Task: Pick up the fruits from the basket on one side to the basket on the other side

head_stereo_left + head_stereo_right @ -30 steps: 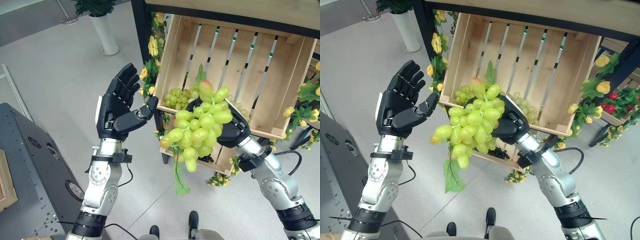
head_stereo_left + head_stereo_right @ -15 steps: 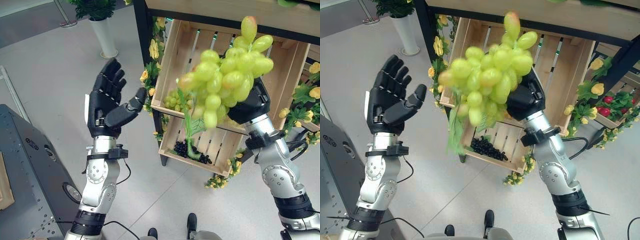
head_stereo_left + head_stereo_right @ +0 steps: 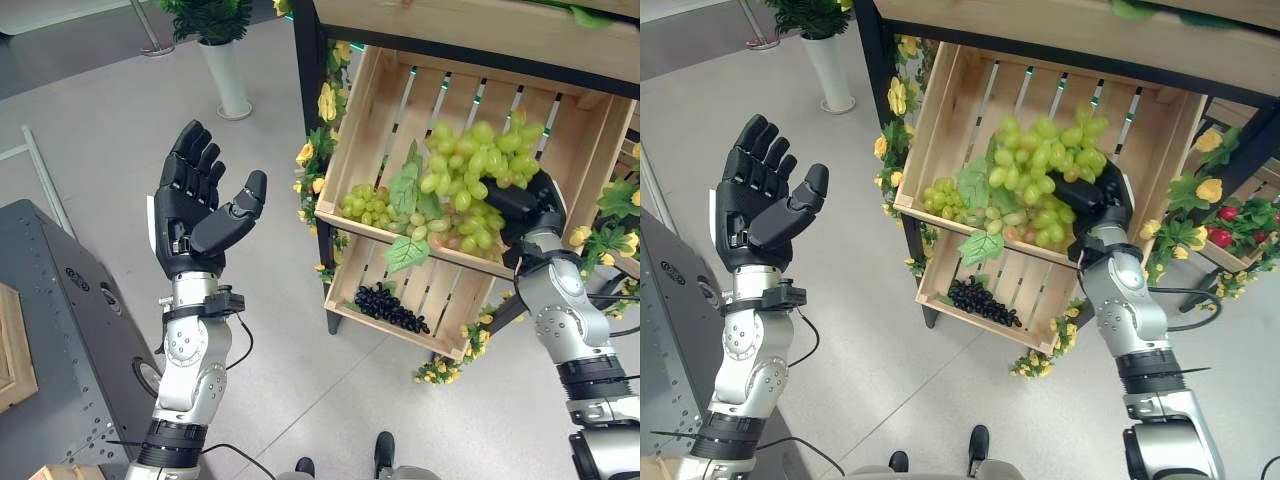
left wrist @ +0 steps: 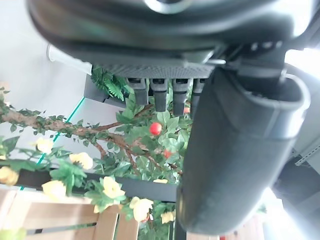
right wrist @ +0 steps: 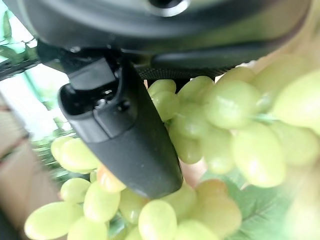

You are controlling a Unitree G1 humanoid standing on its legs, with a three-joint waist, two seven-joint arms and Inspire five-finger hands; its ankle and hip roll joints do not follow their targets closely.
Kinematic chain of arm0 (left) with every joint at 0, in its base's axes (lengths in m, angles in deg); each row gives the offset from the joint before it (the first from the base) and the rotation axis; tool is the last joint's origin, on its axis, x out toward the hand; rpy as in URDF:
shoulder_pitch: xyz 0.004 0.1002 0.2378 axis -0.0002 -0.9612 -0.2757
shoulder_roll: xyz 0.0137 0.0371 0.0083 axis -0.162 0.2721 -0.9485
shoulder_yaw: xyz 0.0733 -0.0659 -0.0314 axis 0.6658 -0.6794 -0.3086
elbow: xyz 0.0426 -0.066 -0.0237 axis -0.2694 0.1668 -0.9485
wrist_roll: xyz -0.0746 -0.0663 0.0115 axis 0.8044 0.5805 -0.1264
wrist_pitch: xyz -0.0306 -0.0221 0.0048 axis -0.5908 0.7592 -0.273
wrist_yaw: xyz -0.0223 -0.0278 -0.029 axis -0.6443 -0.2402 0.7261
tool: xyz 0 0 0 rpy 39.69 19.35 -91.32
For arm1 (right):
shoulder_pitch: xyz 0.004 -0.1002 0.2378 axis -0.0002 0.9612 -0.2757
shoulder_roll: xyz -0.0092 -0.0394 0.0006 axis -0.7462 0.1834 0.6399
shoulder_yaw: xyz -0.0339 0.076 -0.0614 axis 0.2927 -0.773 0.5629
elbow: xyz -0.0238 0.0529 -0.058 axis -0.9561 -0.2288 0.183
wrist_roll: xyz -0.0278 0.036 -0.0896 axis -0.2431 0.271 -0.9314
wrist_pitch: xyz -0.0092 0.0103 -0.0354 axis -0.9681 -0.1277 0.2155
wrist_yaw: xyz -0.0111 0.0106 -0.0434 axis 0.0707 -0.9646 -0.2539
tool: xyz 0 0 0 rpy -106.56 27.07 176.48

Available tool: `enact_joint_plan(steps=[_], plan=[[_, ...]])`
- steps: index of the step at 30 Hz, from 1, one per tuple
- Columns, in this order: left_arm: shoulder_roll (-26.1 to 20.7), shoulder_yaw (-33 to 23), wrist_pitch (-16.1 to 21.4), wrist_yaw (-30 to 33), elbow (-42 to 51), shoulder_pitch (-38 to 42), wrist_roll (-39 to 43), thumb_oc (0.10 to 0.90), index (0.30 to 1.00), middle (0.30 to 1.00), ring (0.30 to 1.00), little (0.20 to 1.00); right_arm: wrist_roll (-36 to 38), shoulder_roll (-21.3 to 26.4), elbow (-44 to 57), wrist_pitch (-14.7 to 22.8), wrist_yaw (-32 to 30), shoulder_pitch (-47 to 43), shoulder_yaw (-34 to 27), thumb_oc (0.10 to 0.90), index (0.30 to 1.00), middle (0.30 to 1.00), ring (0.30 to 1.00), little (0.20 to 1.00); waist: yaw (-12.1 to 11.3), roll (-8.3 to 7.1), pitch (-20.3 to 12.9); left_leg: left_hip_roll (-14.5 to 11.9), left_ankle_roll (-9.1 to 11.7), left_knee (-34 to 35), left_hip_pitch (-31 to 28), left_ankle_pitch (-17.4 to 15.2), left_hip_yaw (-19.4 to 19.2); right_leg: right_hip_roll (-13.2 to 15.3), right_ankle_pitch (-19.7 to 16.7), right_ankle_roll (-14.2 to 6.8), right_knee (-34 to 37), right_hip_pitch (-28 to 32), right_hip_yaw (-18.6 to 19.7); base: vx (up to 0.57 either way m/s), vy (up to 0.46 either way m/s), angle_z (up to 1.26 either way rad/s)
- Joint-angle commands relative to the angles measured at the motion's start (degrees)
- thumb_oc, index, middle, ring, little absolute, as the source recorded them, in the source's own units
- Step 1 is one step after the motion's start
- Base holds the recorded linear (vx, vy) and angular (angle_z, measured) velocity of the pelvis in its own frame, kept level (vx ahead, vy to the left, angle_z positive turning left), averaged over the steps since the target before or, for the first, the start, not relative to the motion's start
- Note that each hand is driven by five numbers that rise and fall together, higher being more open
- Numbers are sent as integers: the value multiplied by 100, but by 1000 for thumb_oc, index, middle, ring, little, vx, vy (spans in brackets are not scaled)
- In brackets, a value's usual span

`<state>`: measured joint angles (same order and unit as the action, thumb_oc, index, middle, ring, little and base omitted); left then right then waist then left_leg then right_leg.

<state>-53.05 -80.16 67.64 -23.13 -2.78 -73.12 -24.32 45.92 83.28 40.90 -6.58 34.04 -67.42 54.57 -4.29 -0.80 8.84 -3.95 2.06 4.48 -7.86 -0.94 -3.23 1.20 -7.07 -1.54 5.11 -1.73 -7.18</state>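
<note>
A large bunch of green grapes (image 3: 470,170) with leaves is held in the upper wooden crate (image 3: 368,100), in front of its slatted back. My right hand (image 3: 525,205) is at the bunch's right side inside the crate, shut on it; in the right wrist view its thumb (image 5: 130,135) presses over the grapes (image 5: 250,145). A smaller green bunch (image 3: 365,203) sits at the crate's front left corner. My left hand (image 3: 195,210) is raised, palm facing right and open, to the left of the crates and holding nothing; its thumb (image 4: 235,150) stands straight.
Below the upper crate a lower crate (image 3: 450,300) holds dark grapes (image 3: 390,305). Yellow flowers (image 3: 328,100) and foliage line the dark stand's post. A white plant pot (image 3: 228,75) stands on the floor behind. A grey metal platform (image 3: 60,330) lies at the lower left.
My right hand has carried the big grape bunch from in front of the crate into the upper crate, where it is still held. The left hand stays raised and open.
</note>
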Motion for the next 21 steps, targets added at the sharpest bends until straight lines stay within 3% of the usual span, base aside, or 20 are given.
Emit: enact_joint_plan(steps=[1, 6, 11, 12, 13, 14, 18, 21], plan=[[-607, 164, 633, -170, -56, 687, 42, 800, 900, 900, 900, 900, -126, 274, -500, 261, -37, -949, -164, 400, 300, 300, 300, 300, -32, -352, -818, -61, 42, 52, 523, 214, 430, 755, 338, -449, -11, 613, -86, 5, -7, 4], [-578, 272, 556, -96, -98, 849, 84, 800, 900, 900, 900, 900, -379, 445, -1514, 114, -448, -1265, 122, 400, 300, 300, 300, 300, -106, -365, -788, -42, 26, 52, 515, 213, 472, 786, 319, -456, -11, 627, -150, 1, 0, 9], [-581, 442, 449, -36, -102, 978, 90, 800, 900, 900, 900, 900, -61, 461, -2355, 395, -1343, -1577, 92, 400, 300, 300, 300, 300, -207, -352, -737, -28, 17, 52, 507, 231, 540, 813, 295, -465, -11, 663, -228, -4, -4, 7], [-570, 490, 464, -33, -125, 1012, 111, 800, 900, 900, 900, 900, -176, 446, -2478, 355, -1485, -1677, 143, 461, 392, 392, 392, 392, -232, -350, -731, -25, 15, 52, 507, 232, 555, 820, 291, -466, -11, 666, -242, -2, -11, 6], [-567, 532, 446, -20, -108, 1037, 112, 800, 900, 900, 900, 900, -352, 439, -2565, 306, -1499, -1778, 240, 590, 585, 585, 585, 585, -254, -344, -731, -22, 15, 52, 506, 235, 576, 823, 291, -465, -11, 671, -255, 0, -4, 4], [-568, 549, 432, -11, -97, 1044, 100, 800, 900, 900, 900, 900, -443, 438, -2584, 251, -1491, -1819, 281, 800, 900, 900, 900, 900, -262, -341, -730, -21, 15, 52, 505, 236, 584, 824, 290, -464, -11, 674, -260, 3, 1, 5], [-563, 598, 434, -68, -175, 1091, 143, 800, 900, 900, 900, 900, -1660, 533, -2768, -220, -1570, -2030, 649, 800, 900, 900, 900, 900, -295, -337, -728, 1, 20, 52, 507, 251, 626, 831, 280, -463, -11, 682, -265, 6, 8, 10], [-618, 617, 387, -92, -94, 1070, 178, 800, 900, 900, 900, 900, -3039, 972, -2975, -633, -1385, -2233, 1058, 800, 900, 900, 900, 900, -312, -363, -727, 9, 25, 52, 512, 257, 633, 836, 273, -489, -11, 684, -278, 1, -1, 4]])
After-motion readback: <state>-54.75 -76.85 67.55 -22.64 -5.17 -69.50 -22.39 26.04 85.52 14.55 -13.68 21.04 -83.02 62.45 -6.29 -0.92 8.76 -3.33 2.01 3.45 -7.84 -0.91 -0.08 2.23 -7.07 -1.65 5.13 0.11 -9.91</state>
